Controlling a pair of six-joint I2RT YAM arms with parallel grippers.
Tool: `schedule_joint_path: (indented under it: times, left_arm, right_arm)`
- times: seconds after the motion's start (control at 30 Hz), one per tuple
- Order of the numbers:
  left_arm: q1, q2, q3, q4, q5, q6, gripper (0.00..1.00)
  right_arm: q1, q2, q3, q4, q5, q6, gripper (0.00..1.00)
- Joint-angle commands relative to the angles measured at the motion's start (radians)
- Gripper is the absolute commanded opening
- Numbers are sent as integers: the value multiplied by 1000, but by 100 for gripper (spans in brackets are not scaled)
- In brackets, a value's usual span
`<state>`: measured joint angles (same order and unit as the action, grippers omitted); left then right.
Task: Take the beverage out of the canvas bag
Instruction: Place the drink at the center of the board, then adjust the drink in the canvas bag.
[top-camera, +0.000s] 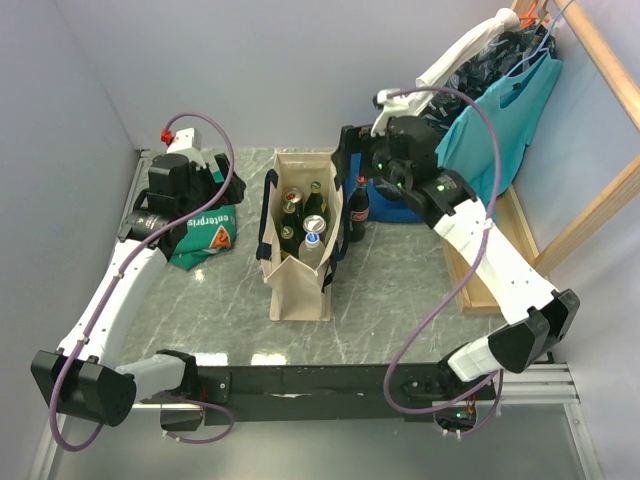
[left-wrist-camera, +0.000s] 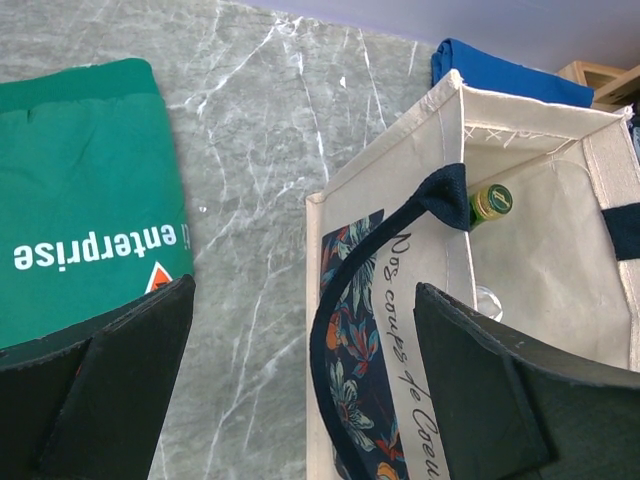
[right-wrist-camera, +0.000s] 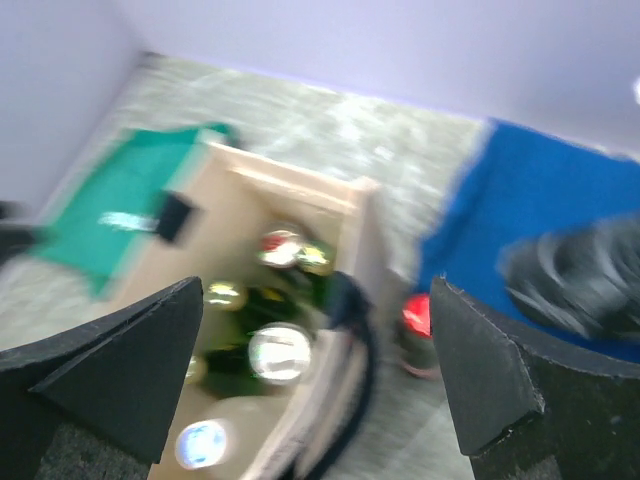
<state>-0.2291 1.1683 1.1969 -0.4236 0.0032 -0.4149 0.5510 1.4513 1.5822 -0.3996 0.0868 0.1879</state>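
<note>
Suggest pinching a gold-capped green glass bottle (top-camera: 291, 203) at the neck (likely heavy, rigid, slick, breakable), upright inside tall cream canvas bag (top-camera: 298, 290) on grey marble worktop (top-camera: 400, 280), with right gripper (right-wrist-camera: 315, 300) above, left gripper (left-wrist-camera: 303, 300) to its left, both wide open, empty.

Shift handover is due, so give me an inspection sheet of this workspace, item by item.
Surface: grey marbled table, no spills seen.
Job's things: canvas bag upright and open, holding several bottles and cans; a red-capped dark bottle stands outside, right of it.
Clutter: folded green T-shirt left of the bag; blue cloth right of it; teal shirt hanging at right.
Grippers: left gripper open, empty, left of the bag; right gripper open, empty, above the bag (view blurred).
Cables: purple cables loop along both arms.
Surroundings: lavender walls; wooden frame at right.
</note>
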Motion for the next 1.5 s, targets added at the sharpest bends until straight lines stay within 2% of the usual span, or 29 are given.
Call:
schedule_joint_path:
  times: [0.0,0.07,0.1,0.2,0.33,0.6,0.93,1.07,1.23,1.47]
  left_arm:
    - [5,-27,-7,43,42,-13,96]
    - [5,-24,-2,45,84,-4,96]
    - [4,-22,-2,49,140,13,96]
    - [4,-12,12,34,224,45,96]
    - [5,5,44,-7,387,97,96]
    - [5,-25,-10,-44,573,191,96]
    - [5,33,3,-67,535,182,99]
    - [5,77,6,-92,495,174,96]
    - [5,102,12,-113,460,169,96]
    - [5,94,3,-106,452,166,97]
  right_arm:
    - [1,18,127,-65,-319,38,100]
    - [4,21,127,-67,-428,15,100]
    - [6,24,124,-65,-546,1,100]
    - [12,23,107,-54,-597,22,100]
    - [41,20,107,-85,-595,4,100]
    - [141,38,136,-188,-519,-61,100]
    - [165,17,90,-168,-412,-44,100]
    - [179,29,88,-182,-392,-47,94]
    - [211,90,142,-292,-314,-87,90]
    - [263,41,44,-297,-386,-76,86]
